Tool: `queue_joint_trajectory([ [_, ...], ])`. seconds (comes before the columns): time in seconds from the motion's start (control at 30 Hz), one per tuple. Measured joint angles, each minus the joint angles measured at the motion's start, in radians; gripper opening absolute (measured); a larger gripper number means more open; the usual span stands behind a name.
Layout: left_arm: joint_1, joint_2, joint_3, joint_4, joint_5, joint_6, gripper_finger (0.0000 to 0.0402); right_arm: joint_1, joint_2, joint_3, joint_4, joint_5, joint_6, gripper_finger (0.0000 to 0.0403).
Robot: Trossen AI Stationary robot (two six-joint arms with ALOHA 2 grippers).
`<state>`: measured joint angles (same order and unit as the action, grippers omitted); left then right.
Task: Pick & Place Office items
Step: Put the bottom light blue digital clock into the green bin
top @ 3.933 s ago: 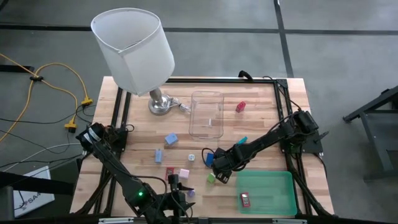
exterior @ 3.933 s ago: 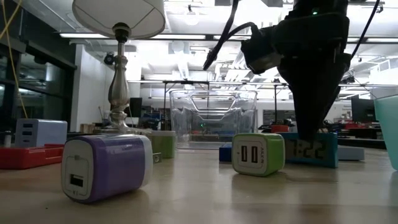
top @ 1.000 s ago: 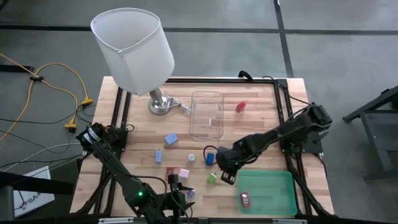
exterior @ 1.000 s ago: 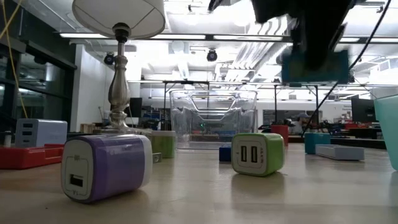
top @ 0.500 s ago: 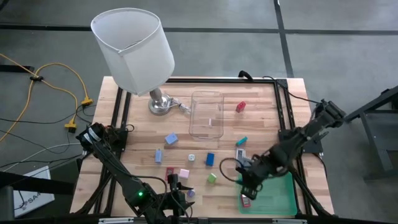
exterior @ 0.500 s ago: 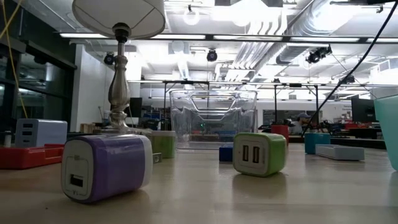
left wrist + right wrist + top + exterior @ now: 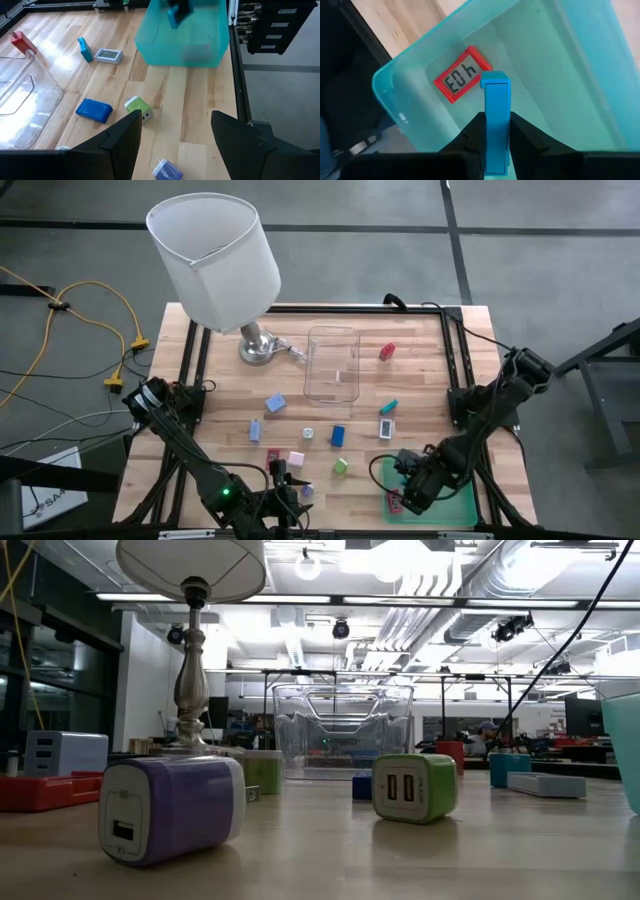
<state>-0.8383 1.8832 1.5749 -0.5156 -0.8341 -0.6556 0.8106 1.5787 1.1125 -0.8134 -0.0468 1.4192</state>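
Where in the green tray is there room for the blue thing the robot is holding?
The right gripper is shut on the blue piece over the green tray. Only a red clock lies near one corner; the rest of the floor toward the other walls is bare. On the table, a small shiny thing lies between the clear box and the lamp.

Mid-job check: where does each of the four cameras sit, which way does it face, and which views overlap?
High: overhead, straight down; both arms, right gripper over the green tray.
Low: table height, level across; purple charger, green charger; no arm.
Left wrist: past the left gripper, jaws open, toward the tray.
Right wrist: down into the tray; jaws shut on a blue piece above a red clock.
Shared: both wrist views and high show the tray.
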Motion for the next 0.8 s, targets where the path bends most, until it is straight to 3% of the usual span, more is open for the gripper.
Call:
queue_joint_trajectory([
  [0.2,0.0,0.0,0.0,0.0,0.0,0.0,0.023,-0.008,0.0,-0.137,0.234,-0.056,0.003,0.0053],
  [0.6,0.0,0.0,0.0,0.0,0.0,-0.004,0.023,0.034,0.0,-0.178,0.282,-0.173,0.04,0.0053],
  [0.8,0.0,0.0,0.0,0.0,0.0,-0.006,0.023,0.066,0.0,-0.183,0.321,-0.161,0.055,0.0053],
])
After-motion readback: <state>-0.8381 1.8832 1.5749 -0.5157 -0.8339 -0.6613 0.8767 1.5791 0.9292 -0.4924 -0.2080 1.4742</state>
